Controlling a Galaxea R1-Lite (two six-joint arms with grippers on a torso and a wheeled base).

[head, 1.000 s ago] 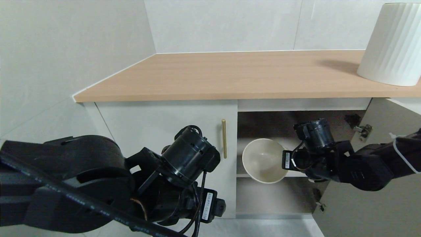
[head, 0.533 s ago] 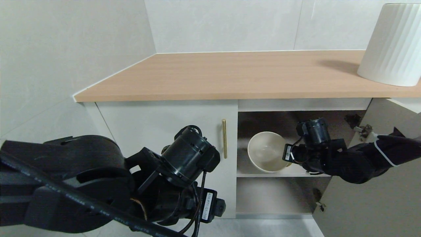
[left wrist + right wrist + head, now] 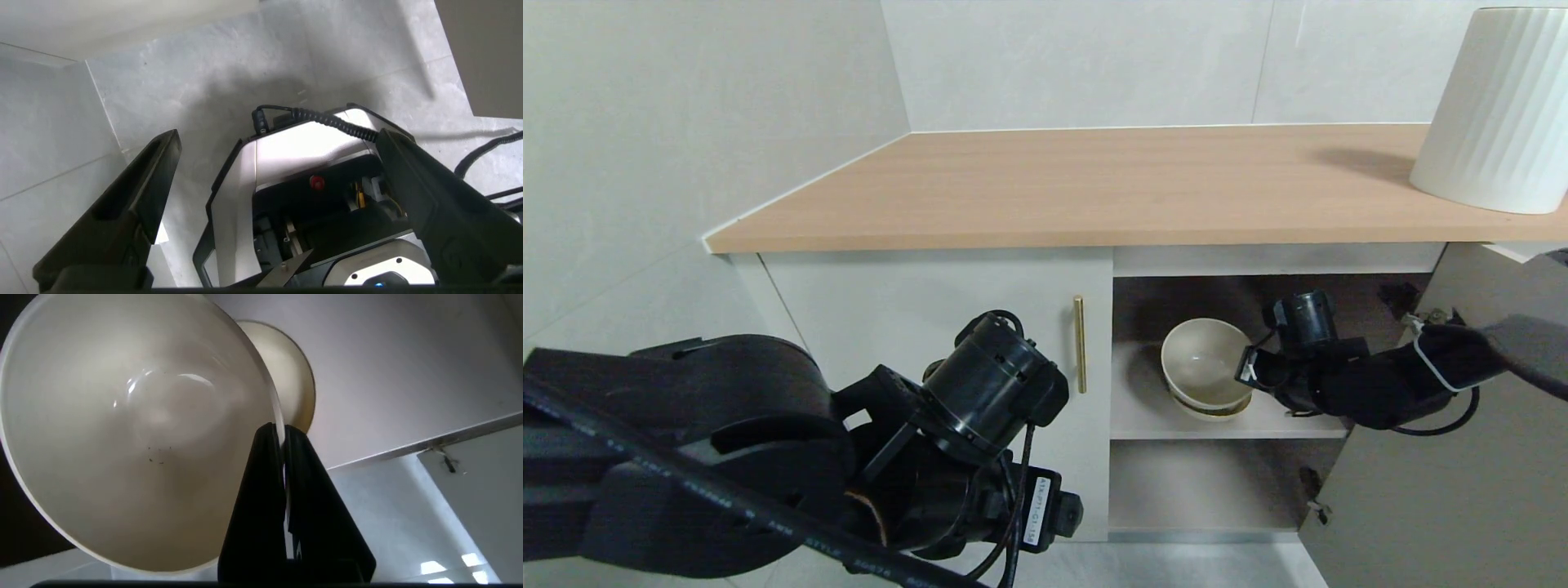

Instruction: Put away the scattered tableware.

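A cream bowl [image 3: 1203,369] hangs tilted inside the open cabinet, just over the upper shelf [image 3: 1143,412]. My right gripper [image 3: 1246,369] is shut on the bowl's right rim. In the right wrist view the bowl [image 3: 139,425] is close up, its rim pinched by the dark fingers [image 3: 274,506] of that gripper [image 3: 283,449]. A second cream dish [image 3: 1213,407] lies on the shelf under the bowl, also seen in the wrist view [image 3: 296,384]. I cannot tell whether the two touch. My left arm [image 3: 988,392] stays low in front of the closed door; its gripper [image 3: 278,139] is open over the floor, holding nothing.
The cabinet's right door [image 3: 1421,474] stands swung open. The left door is closed, with a gold handle [image 3: 1078,343]. A lower shelf [image 3: 1201,490] lies below. On the wooden countertop [image 3: 1094,188] a white ribbed container [image 3: 1494,114] stands at the far right.
My right gripper has carried the bowl from the cabinet opening deeper inside, up and to the right in the view, to a spot over the dish on the upper shelf. The left arm has kept still.
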